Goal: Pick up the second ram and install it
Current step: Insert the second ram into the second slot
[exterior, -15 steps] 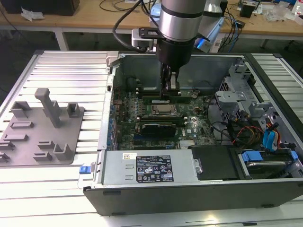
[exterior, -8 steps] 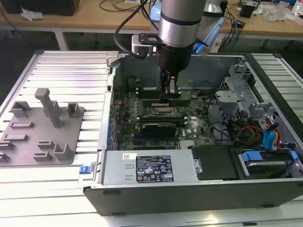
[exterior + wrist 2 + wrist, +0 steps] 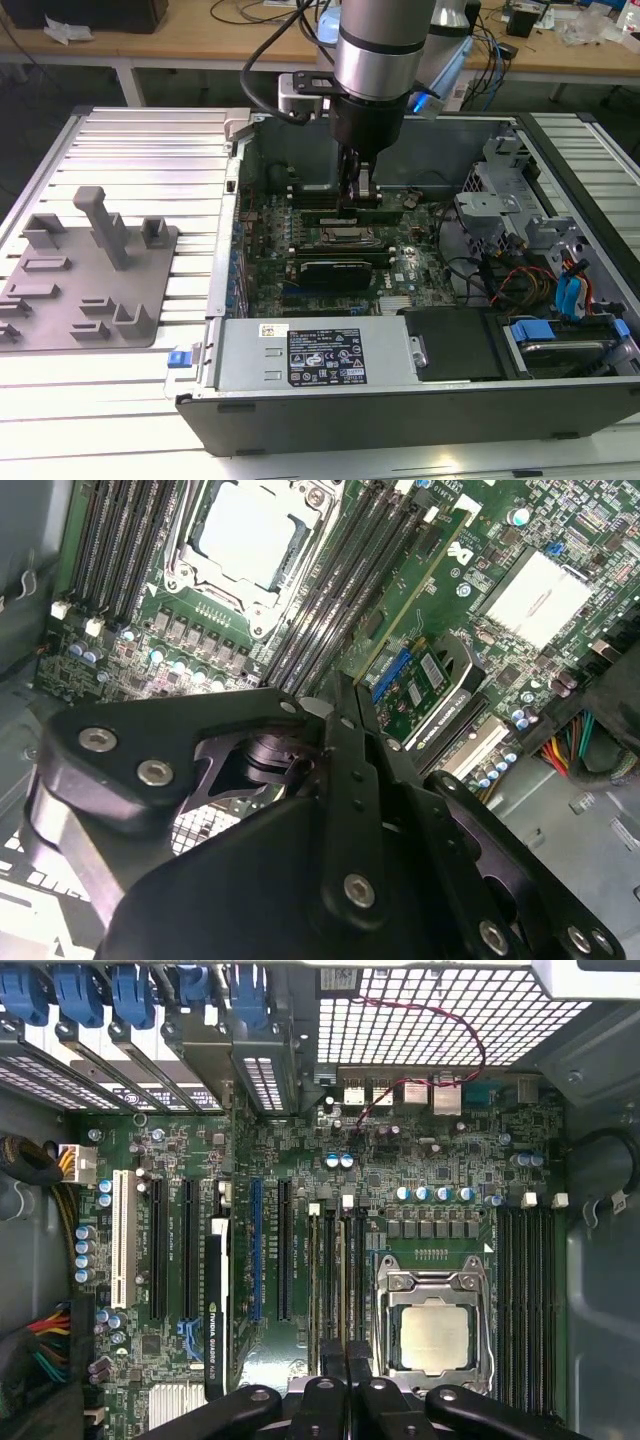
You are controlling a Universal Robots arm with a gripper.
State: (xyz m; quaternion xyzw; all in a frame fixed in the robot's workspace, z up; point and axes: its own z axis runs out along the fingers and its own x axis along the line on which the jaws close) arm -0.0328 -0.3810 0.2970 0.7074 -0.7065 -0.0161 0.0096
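Observation:
My gripper (image 3: pixel 360 198) reaches down into the open computer case (image 3: pixel 400 420), over the memory slots beside the processor socket (image 3: pixel 340 235). In both wrist views its black fingers (image 3: pixel 345 780) stand pressed close together. The second ram (image 3: pixel 410 592) is a thin green stick standing on edge along a slot and running straight out from the fingertips. In the first wrist view the gripper (image 3: pixel 347 1358) sits over the slots left of the socket, in line with the stick (image 3: pixel 343 1280). In the exterior view a green strip (image 3: pixel 345 213) lies right under the fingers.
A black graphics card (image 3: pixel 335 268) sits just in front of the socket. The drive cage (image 3: pixel 500 210) and coloured cables (image 3: pixel 520 285) fill the case on the exterior view's right. The power supply (image 3: pixel 320 355) lines the near wall. A grey fixture plate (image 3: pixel 90 280) lies outside on the exterior view's left.

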